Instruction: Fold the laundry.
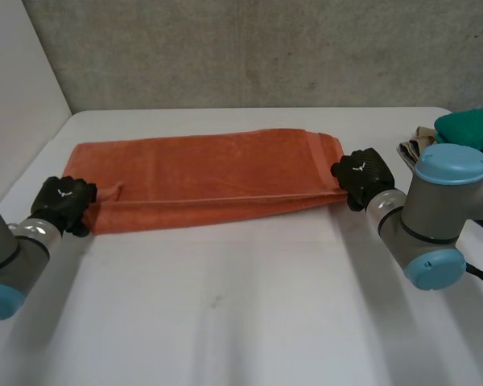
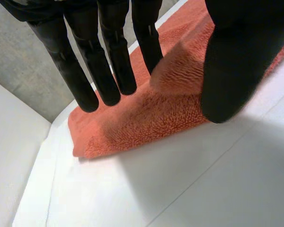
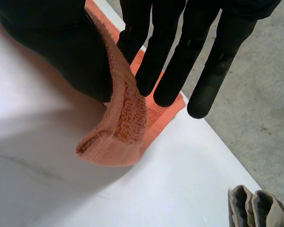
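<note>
Orange towel [image 1: 209,181] folded lengthwise, toward desk [image 1: 225,314] far edge. Left robot hand [image 1: 63,203] open at end near desk left edge, right robot hand [image 1: 364,175] pinching opposite end, thumb against straight fingers. Lift both level, keep cloth taut.

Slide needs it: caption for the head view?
Open left hand and pinching right hand at opposite ends of the folded orange towel on the white table.

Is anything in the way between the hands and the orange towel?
Nothing visible. The left hand is open at one end of the towel, the right hand pinches the other. The green cloth lies apart from the towel.
</note>
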